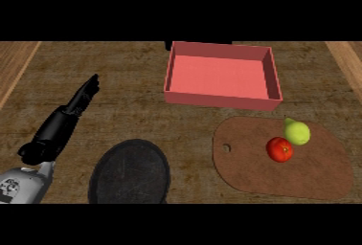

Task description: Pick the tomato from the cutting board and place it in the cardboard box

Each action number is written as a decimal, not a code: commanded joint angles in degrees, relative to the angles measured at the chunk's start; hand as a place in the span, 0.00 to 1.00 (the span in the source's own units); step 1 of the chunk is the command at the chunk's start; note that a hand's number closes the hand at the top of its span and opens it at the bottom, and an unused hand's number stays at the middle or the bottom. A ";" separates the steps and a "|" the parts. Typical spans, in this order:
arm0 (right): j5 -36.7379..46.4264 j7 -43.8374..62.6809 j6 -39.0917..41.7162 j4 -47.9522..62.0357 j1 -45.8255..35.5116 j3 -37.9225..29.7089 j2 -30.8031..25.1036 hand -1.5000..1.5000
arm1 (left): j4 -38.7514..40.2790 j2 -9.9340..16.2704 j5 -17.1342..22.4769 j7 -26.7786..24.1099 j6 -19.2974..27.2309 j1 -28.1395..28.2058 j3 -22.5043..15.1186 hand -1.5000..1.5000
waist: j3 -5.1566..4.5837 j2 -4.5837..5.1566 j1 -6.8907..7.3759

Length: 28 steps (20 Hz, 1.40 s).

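A red tomato (pixel 279 149) lies on the brown cutting board (pixel 247 167) at the right, touching a yellow-green pear (pixel 298 132) just behind it. The box (pixel 221 75), pinkish-red with low walls and nothing inside, stands at the back centre beyond the board. My left hand (pixel 81 98) shows at the left, fingers straight and pointing away, far from the tomato and holding nothing. The right hand does not show.
A dark round plate (pixel 130 173) lies at the front centre-left, between my left forearm and the cutting board. The wooden counter's lighter edges run along the far left and right.
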 commanded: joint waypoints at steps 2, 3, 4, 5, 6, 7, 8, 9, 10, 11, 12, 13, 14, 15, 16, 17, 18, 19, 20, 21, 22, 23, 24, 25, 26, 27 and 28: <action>10.98 5.65 -2.24 -7.64 1.24 4.21 -5.29 0.00 | 2.06 -0.43 -0.69 0.61 -0.94 -1.75 0.23 0.50 | -0.15 -0.09 -0.23; 12.93 7.58 -1.84 -10.12 1.27 5.70 -6.27 0.00 | 2.92 -0.33 -0.47 -0.35 -0.83 -1.99 1.26 0.50 | -0.19 -0.09 -0.20; 13.53 8.88 -3.19 -15.19 6.44 5.65 -4.63 0.00 | 1.51 -2.45 -2.41 0.08 1.20 -0.84 -0.74 0.50 | -0.15 -0.43 -1.21; 15.30 13.45 -1.96 -16.76 3.83 7.64 -5.49 0.00 | 3.14 -1.19 -1.96 0.33 -0.34 -2.26 0.24 0.50 | -0.17 -0.22 -0.57; 16.29 14.21 -1.52 -18.30 5.65 7.62 -5.66 0.00 | 2.02 -0.93 -1.50 1.31 -0.58 -3.11 1.16 0.50 | -0.12 -0.28 -0.59; 15.95 17.86 1.10 -20.07 4.24 7.52 -7.14 0.00 | -0.39 -2.06 -2.20 2.52 0.56 -0.99 -0.26 0.50 | -0.12 -0.33 -0.01; 17.98 19.97 -0.27 -23.90 6.20 6.63 -8.24 0.00 | 2.13 -1.24 -1.70 -0.28 -0.88 -0.05 0.62 0.50 | -0.18 -0.42 -0.78; 20.75 22.31 -2.61 -26.24 8.15 8.00 -5.69 0.00 | 0.63 -2.03 -3.02 1.84 0.98 -1.84 0.69 0.50 | -0.11 -0.41 -0.76; 21.09 26.47 -0.47 -28.57 7.13 8.24 -6.64 0.00 | 2.45 -2.52 -2.65 -0.09 -0.05 -0.39 0.45 0.50 | -0.15 -0.31 -0.54; 23.94 30.50 -2.17 -31.71 7.81 11.57 -3.48 0.00 | 0.23 0.62 0.50 1.13 -3.62 -0.69 2.94 0.50 | -0.13 -0.35 -0.06; 22.15 34.25 1.06 -35.66 8.57 10.28 -4.13 0.00 | 1.79 -1.04 -2.42 -1.17 -1.77 0.66 1.62 0.50 | -0.14 -0.33 -0.39; 21.89 33.93 3.29 -36.21 10.33 8.08 -6.34 0.00 | 2.16 -1.59 -1.65 0.18 -2.54 -1.77 2.13 0.50 | -0.11 -0.32 -0.78; 26.30 37.41 1.57 -37.79 10.70 12.85 -3.34 0.00 | 0.63 -0.96 -1.58 2.76 -2.37 -2.84 2.62 0.50 | -0.08 -0.28 -0.33; 27.49 36.86 2.25 -35.87 11.04 13.06 -2.85 0.00 | 0.36 0.28 -0.65 -0.54 -4.37 0.74 3.87 0.50 | -0.07 -0.21 0.18; 28.69 40.02 3.22 -37.77 9.77 14.05 -1.60 0.00 | 0.19 -1.35 -1.32 -0.29 -3.73 0.68 3.34 0.50 | -0.06 -0.16 0.27; 28.18 43.52 6.19 -38.86 7.09 14.91 -1.56 0.00 | 1.36 -1.34 -1.53 -2.06 -4.29 1.15 3.81 0.50 | -0.08 -0.10 0.52; 30.40 42.57 4.87 -36.80 8.07 15.73 1.11 0.00 | -0.02 -2.60 -3.27 1.63 -3.20 -0.43 2.84 0.50 | -0.03 -0.10 0.36; 31.36 44.81 5.99 -39.80 9.66 16.91 1.49 0.00 | 0.32 -1.01 -1.82 0.35 -5.07 -0.45 4.96 0.50 | -0.05 -0.14 0.24; 32.26 42.54 6.27 -38.03 9.87 16.18 2.17 0.00 | 0.88 -3.40 -4.14 -0.95 -3.90 1.93 3.20 0.50 | -0.03 -0.12 0.26; 31.56 45.02 8.92 -38.77 7.35 16.68 3.20 0.00 | 2.81 -4.48 -4.29 1.59 -3.94 -3.10 4.02 0.50 | -0.04 -0.06 0.19; 31.18 44.96 10.60 -41.58 9.78 14.57 2.45 0.00 | 2.20 -4.60 -4.54 1.05 -4.19 -1.89 4.63 0.50 | -0.04 -0.13 0.03; 33.70 48.21 10.61 -41.29 7.53 19.03 5.38 0.00 | -0.45 -5.48 -6.11 1.84 -2.81 0.13 2.99 0.50 | -0.03 -0.11 0.42; 35.77 46.34 9.60 -37.93 6.88 19.80 7.01 0.00 | -0.15 -4.64 -5.79 2.38 -4.53 -1.59 4.46 0.50 | -0.02 -0.08 0.44; 37.89 44.90 8.28 -38.24 8.43 19.32 8.09 0.00 | 0.54 -5.75 -5.84 2.36 -5.40 -1.91 4.54 0.50 | -0.02 -0.10 0.25; 40.55 45.19 7.15 -33.63 5.41 20.89 8.85 0.00 | -1.46 -4.16 -5.40 2.62 -5.81 0.26 5.37 0.50 | -0.01 -0.07 0.67; 41.60 45.59 6.49 -35.69 6.81 20.92 9.55 0.00 | 5.29 -4.17 -3.53 1.72 -8.85 -5.01 7.41 0.50 | -0.02 -0.02 0.16; 41.84 45.69 7.32 -36.79 8.28 18.71 8.85 0.00 | -0.02 -5.55 -5.57 6.12 -6.11 -3.39 6.02 0.50 | -0.01 -0.12 0.19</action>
